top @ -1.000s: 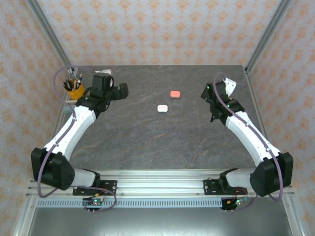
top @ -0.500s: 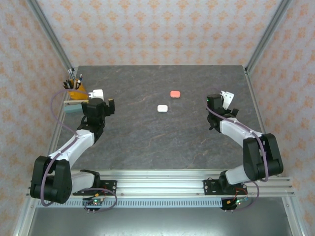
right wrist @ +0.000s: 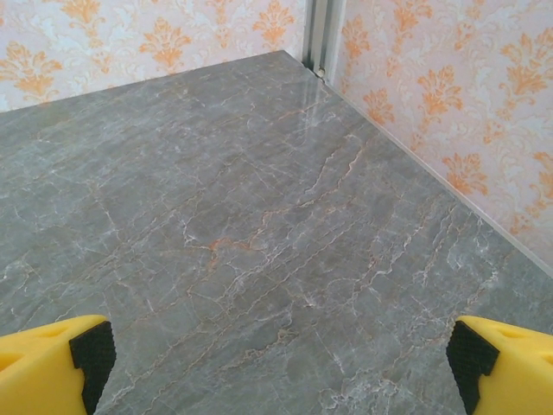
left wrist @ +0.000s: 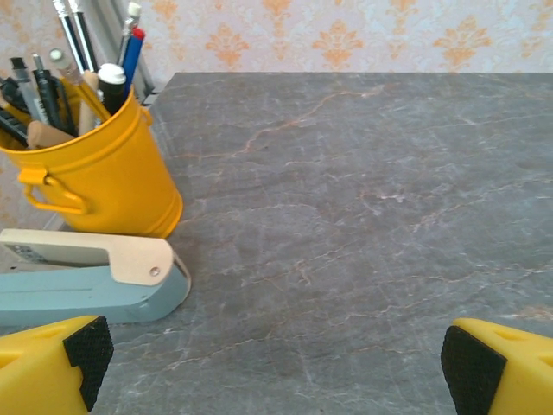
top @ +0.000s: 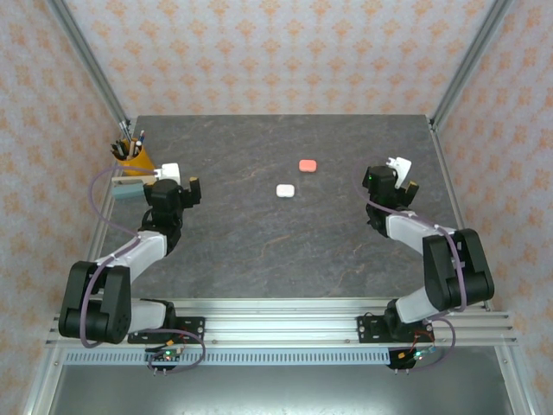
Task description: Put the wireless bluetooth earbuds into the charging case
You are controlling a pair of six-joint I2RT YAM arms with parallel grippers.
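Note:
A white charging case (top: 286,190) and a coral-pink charging case (top: 308,165) lie shut near the middle of the table, slightly toward the back. No earbuds are in sight; they are too small or hidden. My left gripper (top: 177,186) hovers at the left side, far from both cases, open with nothing between its yellow fingers (left wrist: 52,363). My right gripper (top: 393,177) hovers at the right side, also well away from the cases. In the right wrist view the right gripper (right wrist: 281,380) is open over bare stone. The left gripper (left wrist: 276,380) likewise faces bare tabletop.
A yellow cup of pens (top: 130,154) (left wrist: 104,164) stands at the back left with a blue and cream stapler (top: 130,186) (left wrist: 86,281) beside it, close to my left gripper. Patterned walls and metal posts (right wrist: 316,35) bound the dark marble table (top: 276,251).
Both arms have folded back toward their bases, so each gripper has drawn in nearer the front and lower. The two cases have not moved.

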